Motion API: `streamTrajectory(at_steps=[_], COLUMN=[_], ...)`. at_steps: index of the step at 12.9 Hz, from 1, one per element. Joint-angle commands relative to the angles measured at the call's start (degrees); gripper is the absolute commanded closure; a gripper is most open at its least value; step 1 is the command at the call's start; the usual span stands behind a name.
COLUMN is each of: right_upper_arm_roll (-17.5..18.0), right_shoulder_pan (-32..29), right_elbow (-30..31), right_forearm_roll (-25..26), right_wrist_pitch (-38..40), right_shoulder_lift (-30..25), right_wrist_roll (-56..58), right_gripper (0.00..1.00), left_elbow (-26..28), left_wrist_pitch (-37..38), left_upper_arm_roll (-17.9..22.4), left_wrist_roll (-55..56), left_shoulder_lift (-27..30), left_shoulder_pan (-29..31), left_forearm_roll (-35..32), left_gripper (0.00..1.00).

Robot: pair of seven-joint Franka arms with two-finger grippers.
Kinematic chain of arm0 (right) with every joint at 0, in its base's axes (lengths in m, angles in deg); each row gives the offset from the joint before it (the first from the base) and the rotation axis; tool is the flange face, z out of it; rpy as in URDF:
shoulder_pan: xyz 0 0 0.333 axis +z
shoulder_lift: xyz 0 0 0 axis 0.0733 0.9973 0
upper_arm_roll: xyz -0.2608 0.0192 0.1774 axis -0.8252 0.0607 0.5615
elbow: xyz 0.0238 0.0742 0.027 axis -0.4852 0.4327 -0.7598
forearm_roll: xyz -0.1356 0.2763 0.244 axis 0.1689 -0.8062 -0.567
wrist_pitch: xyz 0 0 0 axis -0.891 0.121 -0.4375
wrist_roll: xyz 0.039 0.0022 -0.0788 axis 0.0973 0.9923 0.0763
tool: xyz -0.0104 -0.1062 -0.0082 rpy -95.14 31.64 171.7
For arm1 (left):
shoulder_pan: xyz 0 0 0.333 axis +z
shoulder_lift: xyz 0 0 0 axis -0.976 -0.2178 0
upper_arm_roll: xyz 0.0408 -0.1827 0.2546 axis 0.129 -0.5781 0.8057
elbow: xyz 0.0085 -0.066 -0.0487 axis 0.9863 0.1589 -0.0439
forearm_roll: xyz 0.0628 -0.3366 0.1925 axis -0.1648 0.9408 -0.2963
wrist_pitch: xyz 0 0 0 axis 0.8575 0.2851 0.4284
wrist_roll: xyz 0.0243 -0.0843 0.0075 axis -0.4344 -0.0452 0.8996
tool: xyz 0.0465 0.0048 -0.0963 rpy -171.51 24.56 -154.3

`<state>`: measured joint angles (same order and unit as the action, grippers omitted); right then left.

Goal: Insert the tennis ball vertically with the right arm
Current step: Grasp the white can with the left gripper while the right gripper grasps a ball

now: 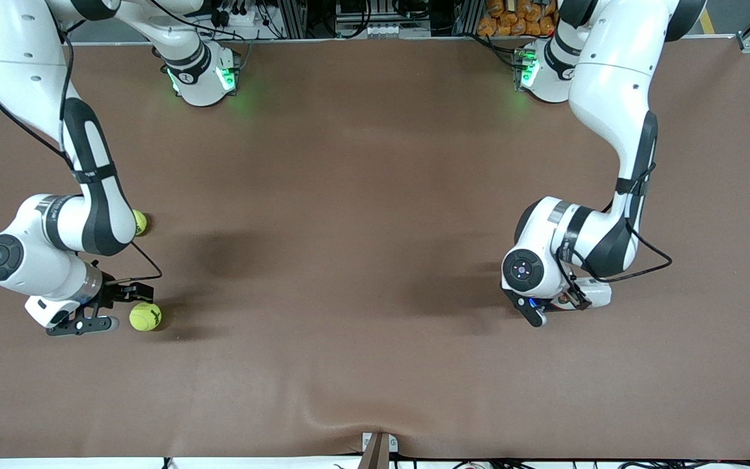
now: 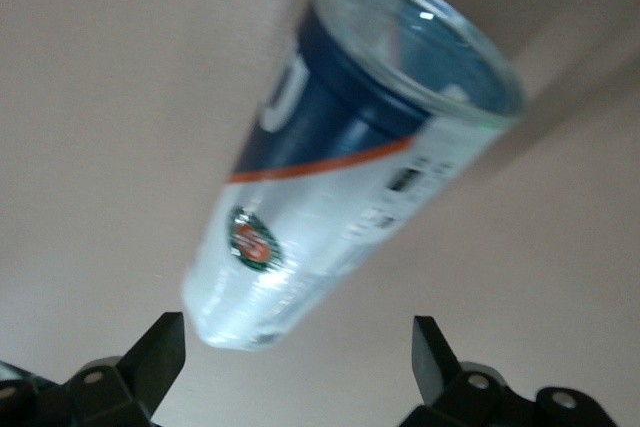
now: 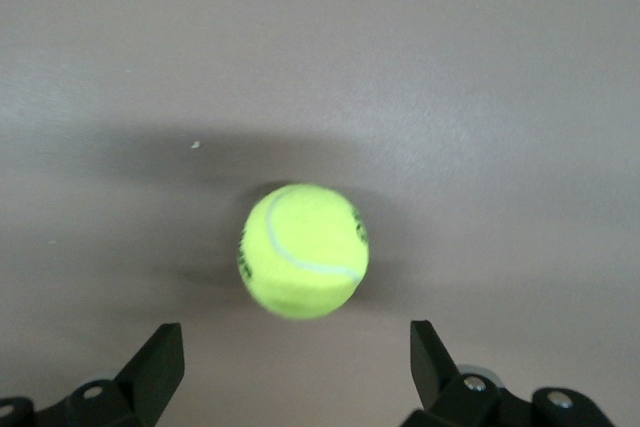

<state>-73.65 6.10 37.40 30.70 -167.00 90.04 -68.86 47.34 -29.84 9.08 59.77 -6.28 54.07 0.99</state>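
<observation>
Approach step, pick not yet made: right end effector (image 1: 111,306) spread wide, empty, just beside the fuzzy yellow-green tennis ball (image 1: 145,316) on the brown desk (image 1: 362,260); next, straddle ball and close; left end effector (image 1: 547,311) released around clear plastic ball tube (image 2: 350,147).

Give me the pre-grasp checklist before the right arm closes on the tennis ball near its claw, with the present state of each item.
1. Right claw fingers spread wide: ok.
2. Tennis ball centred between them in the right wrist view: ok.
3. Ball already between the fingers: not ok; in the front view it lies on the table just past the fingertips.
4. Left claw open, tube lying ahead of it, not gripped: not ok for a vertical insert.
5. Tube mouth open: ok.
6. Second ball, half hidden by the right arm, reachable: cannot tell.
</observation>
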Motion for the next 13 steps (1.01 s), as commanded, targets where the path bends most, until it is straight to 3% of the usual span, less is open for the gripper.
streamTrajectory(at_steps=[1,8,13], right_upper_arm_roll=[0.3,0.39,0.39], right_shoulder_pan=[-1.19,-0.66,-0.23], right_elbow=[-2.82,-3.09,-3.0], right_forearm_roll=[-1.65,-1.91,-2.44], right_wrist_pitch=[-2.12,-9.06,-9.25], right_shoulder_lift=[3.32,7.1,7.63], right_wrist_roll=[5.14,4.79,4.44], right_gripper=[0.0,0.0,0.0], left_elbow=[-1.41,-0.79,-0.79], left_wrist_pitch=[-1.64,-5.87,-5.87], left_upper_arm_roll=[0.0,-2.11,-2.11], left_wrist_roll=[-0.96,-4.47,-7.12], left_shoulder_lift=[-0.91,-2.31,-2.93], left_shoulder_pan=[-0.03,-1.52,-0.91], left_forearm_roll=[-2.39,-2.83,-2.83], left_gripper=[0.0,0.0,0.0])
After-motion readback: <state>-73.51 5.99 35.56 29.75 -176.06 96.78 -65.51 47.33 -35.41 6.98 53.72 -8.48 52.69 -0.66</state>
